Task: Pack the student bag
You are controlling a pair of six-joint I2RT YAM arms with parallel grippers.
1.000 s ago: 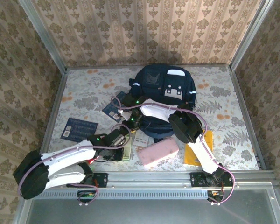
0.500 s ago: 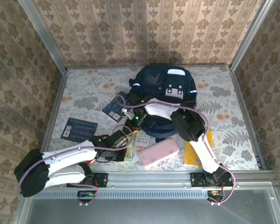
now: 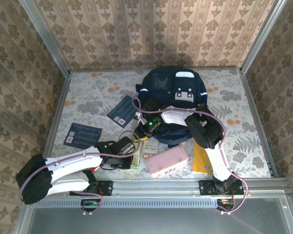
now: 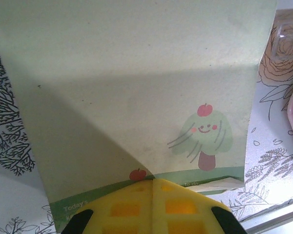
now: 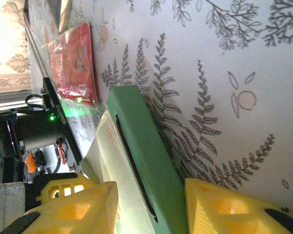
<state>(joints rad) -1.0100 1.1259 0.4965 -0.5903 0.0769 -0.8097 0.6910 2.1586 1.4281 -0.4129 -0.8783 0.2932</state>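
Student bag [image 3: 162, 87], soft navy fabric backpack beyond both jaws, likely floppy: take its rim. Left jaws pinch a pale-green paper notebook [image 4: 136, 97]; right jaws spread astride it.

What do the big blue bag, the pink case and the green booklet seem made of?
The student bag looks like matte woven fabric: soft folds, shiny white stripe. The pink case is probably smooth plastic or coated fabric, rounded, faint sheen. The green booklet seems matte paper or card, bending along a crease.

Navy student bag [image 3: 168, 90], far ctr, flat.
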